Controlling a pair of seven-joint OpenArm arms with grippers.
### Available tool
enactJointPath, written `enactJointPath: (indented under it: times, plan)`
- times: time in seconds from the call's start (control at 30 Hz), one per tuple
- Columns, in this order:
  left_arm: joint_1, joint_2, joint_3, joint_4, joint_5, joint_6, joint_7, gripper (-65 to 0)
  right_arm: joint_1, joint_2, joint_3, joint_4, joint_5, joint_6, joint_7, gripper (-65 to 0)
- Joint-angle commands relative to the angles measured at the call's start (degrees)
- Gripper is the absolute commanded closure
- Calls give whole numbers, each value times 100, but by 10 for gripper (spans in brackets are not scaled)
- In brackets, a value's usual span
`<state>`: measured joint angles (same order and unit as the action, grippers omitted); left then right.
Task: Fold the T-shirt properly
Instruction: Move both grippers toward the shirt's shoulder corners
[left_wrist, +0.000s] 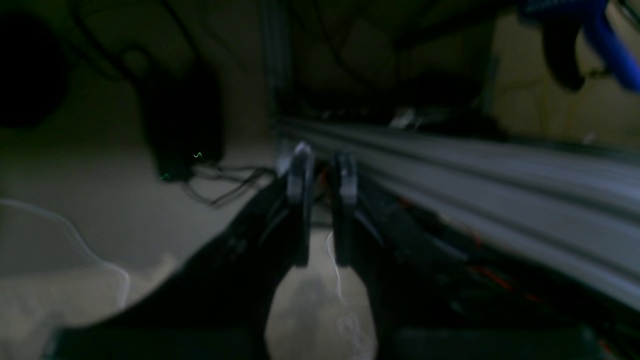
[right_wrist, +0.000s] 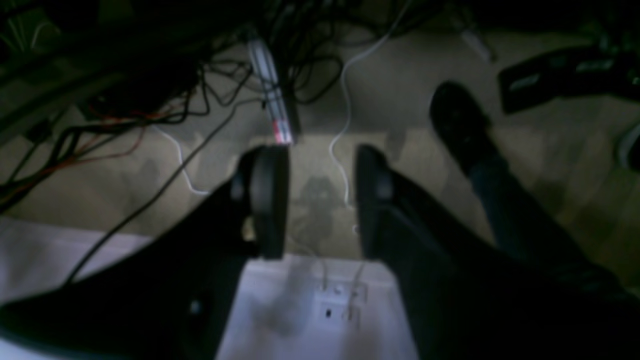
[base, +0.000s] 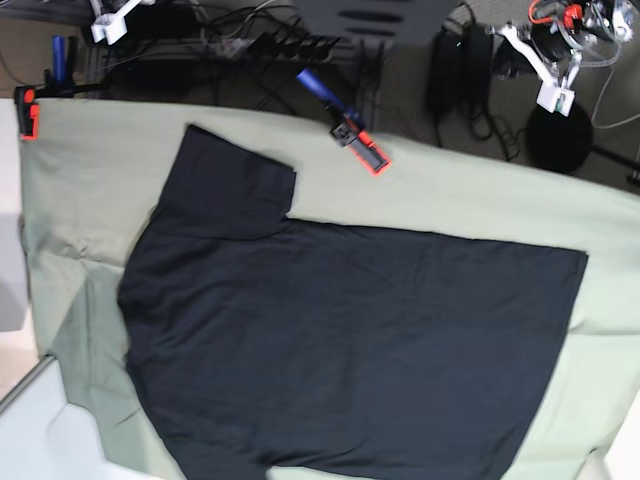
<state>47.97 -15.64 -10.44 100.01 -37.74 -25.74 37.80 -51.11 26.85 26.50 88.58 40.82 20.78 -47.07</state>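
Black cloth fills most of the base view: one T-shirt (base: 350, 340) lies flat and spread out on the one pale green sheet (base: 90, 170). One sleeve (base: 235, 180) points to the far side, and the straight bottom edge (base: 575, 300) is on the right. No fold is made yet, so I think the job is just at its start.

Both arms are up high and far from the shirt. The left gripper (left_wrist: 322, 177) looks down at a gray rail (left_wrist: 500, 170) and the floor. Its jaws are close together with a thin gap, and nothing is between them. The right gripper (right_wrist: 320, 200) hangs over the floor and some cables (right_wrist: 150, 115). Its jaws are apart and it holds nothing.

To do the first step well, I think each gripper should come down on an edge of the shirt, one near the sleeve and one near the bottom edge. They should pinch only the black cloth, not the green sheet under it. Then both should lift and carry together, so the fold comes out straight and smooth.

I count one shirt, one sheet and two grippers. Two orange clamps (base: 360, 150) (base: 28, 110) hold the sheet at its far edge.
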Motion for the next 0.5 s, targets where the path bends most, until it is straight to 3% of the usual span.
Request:
enactJointPath:
  times: [0.0, 0.3, 0.47]
  plan:
    - [94, -111, -138, 214, -83, -70, -20, -105, -109, 107, 151, 197, 101, 264, -9, -234]
    - [160, -588, -984, 844, -269, -68, 361, -105, 37, 90, 780, 1370, 511, 411, 15, -234]
    - [179, -881, -1178, 846, -245, -68, 452, -105, 601, 87, 863, 1620, 525, 411, 76, -234]
